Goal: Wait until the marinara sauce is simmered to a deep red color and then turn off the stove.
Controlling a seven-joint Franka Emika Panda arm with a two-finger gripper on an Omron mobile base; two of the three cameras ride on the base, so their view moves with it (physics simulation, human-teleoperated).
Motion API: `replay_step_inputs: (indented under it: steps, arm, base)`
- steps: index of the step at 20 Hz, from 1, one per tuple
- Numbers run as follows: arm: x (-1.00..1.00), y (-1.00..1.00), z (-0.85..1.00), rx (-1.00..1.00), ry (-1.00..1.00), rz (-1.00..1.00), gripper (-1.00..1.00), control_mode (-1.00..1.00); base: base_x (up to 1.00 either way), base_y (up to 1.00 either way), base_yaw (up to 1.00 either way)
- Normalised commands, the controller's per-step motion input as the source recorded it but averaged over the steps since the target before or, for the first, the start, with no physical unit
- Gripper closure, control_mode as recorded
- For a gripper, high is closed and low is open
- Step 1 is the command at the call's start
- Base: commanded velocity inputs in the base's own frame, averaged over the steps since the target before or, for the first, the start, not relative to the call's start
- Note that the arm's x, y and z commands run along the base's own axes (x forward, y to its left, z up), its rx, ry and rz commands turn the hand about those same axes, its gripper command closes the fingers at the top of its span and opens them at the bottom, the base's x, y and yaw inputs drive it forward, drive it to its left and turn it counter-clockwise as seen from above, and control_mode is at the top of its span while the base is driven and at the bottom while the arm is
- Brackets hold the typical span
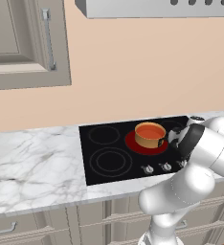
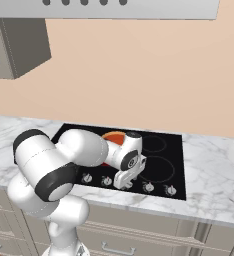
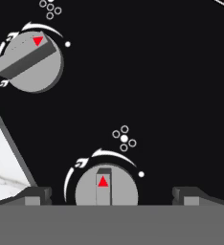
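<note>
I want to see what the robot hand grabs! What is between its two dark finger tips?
In the hand view, a round silver knob with a red triangle sits between the gripper's tips, on the flat black glass stove.

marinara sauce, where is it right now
The marinara sauce fills the small pot on the glowing red burner in the middle of the stove, just behind the knobs.

white arm bent forward and down, hand (image 3: 112, 196) pointing downward, fingers (image 3: 37, 195) spread apart at 6 o'clock
</note>
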Motion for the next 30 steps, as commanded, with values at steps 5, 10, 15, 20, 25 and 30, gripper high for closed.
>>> replay_step_inputs:
  steps: [5,10,15,20,25,30]
  arm:
    - [0.0,0.0,0.0,0.0,0.0,0.0,-1.0,-1.0]
    - [0.0,0.0,0.0,0.0,0.0,0.0,-1.0,-1.0]
    - [0.0,0.0,0.0,0.0,0.0,0.0,-1.0,-1.0]
    - [0.0,0.0,0.0,0.0,0.0,0.0,-1.0,-1.0]
    - [0.0,0.0,0.0,0.0,0.0,0.0,-1.0,-1.0]
    - [0.0,0.0,0.0,0.0,0.0,0.0,-1.0,-1.0]
  base:
    - [0.0,0.0,0.0]
    - [0.0,0.0,0.0]
    - [0.0,0.0,0.0]
    - [0.0,0.0,0.0]
    - [0.0,0.0,0.0]
    - [0.0,0.0,0.0]
